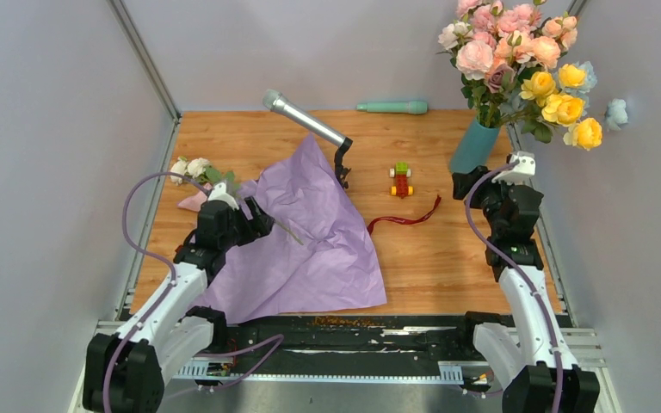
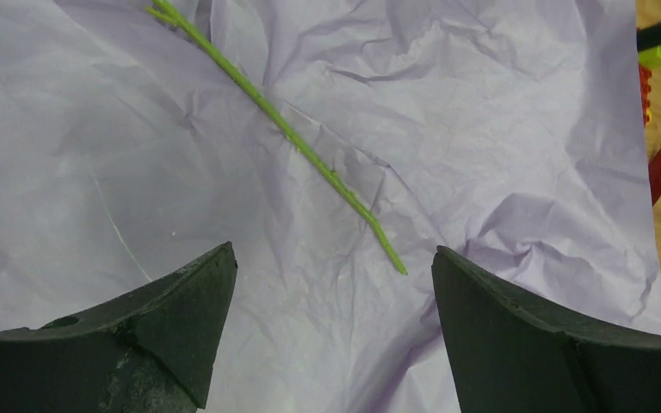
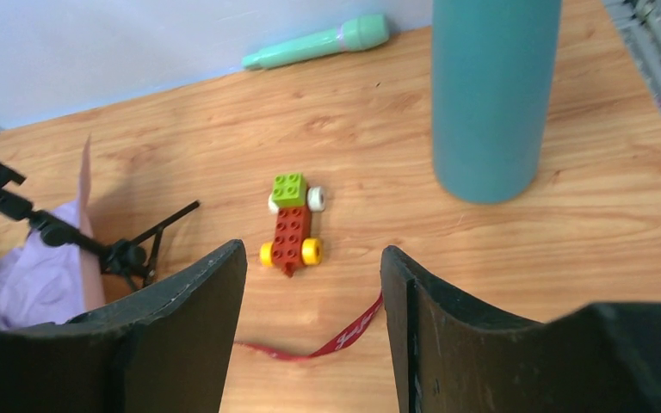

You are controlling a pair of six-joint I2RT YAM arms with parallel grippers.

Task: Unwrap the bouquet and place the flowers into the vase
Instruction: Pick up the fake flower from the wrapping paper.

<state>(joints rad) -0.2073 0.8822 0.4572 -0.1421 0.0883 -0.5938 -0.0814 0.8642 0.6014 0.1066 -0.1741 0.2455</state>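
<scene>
The teal vase (image 1: 474, 146) (image 3: 491, 95) stands at the back right and holds pink, peach and yellow flowers (image 1: 516, 52). The lilac wrap paper (image 1: 310, 241) (image 2: 482, 129) lies unfolded on the table. Two cream flower (image 1: 188, 166) heads lie at its left edge, and a thin green stem (image 2: 284, 129) runs across the paper. My left gripper (image 1: 260, 217) (image 2: 334, 258) hovers open over the paper, the stem's end just ahead of its fingers. The dark red ribbon (image 1: 404, 221) (image 3: 336, 344) lies loose on the wood. My right gripper (image 1: 460, 183) (image 3: 314, 254) is open and empty, beside the vase.
A microphone (image 1: 305, 120) on a black stand (image 1: 342, 163) (image 3: 77, 232) leans over the paper's far corner. A small brick toy car (image 1: 401, 180) (image 3: 294, 219) sits mid-table. A mint-green rod (image 1: 392, 107) (image 3: 318, 47) lies by the back wall. A pale blue bloom (image 1: 617, 112) hangs right of the vase.
</scene>
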